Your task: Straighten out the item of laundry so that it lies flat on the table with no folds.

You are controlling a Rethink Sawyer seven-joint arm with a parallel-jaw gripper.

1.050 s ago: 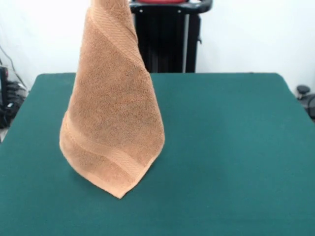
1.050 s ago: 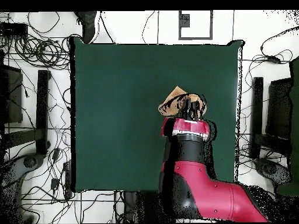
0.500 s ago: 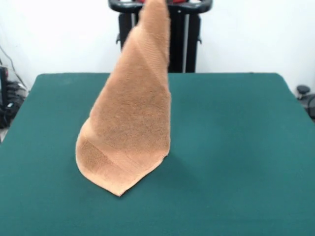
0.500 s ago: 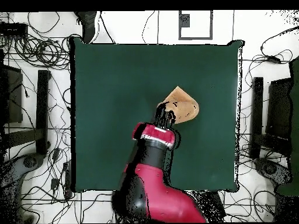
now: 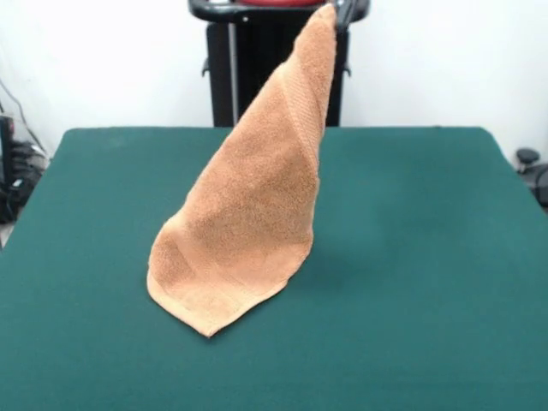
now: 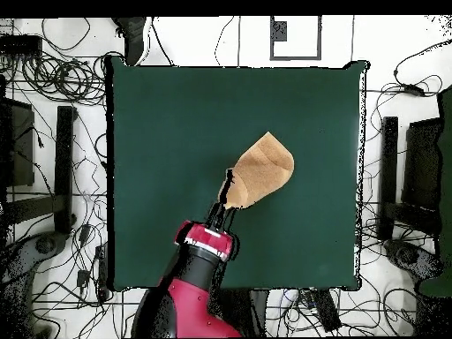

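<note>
The gripper (image 5: 340, 10), clamped on the towel (image 5: 244, 218) corner at top centre, has swung rightward, dragging it slanted, its lower corner grazing the table (image 5: 411, 257), beginning to spread it.

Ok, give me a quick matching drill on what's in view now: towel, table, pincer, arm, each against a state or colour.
Things:
1. towel
2. table
3. pincer
4. arm

States:
A. dark green, flat
B. red and black, coming in from the table's edge
C. shut on one corner of the cloth
D. orange-tan, hanging slanted, low corner on the surface

Pairs: 1-D, 2-A, 3-C, 4-B
</note>
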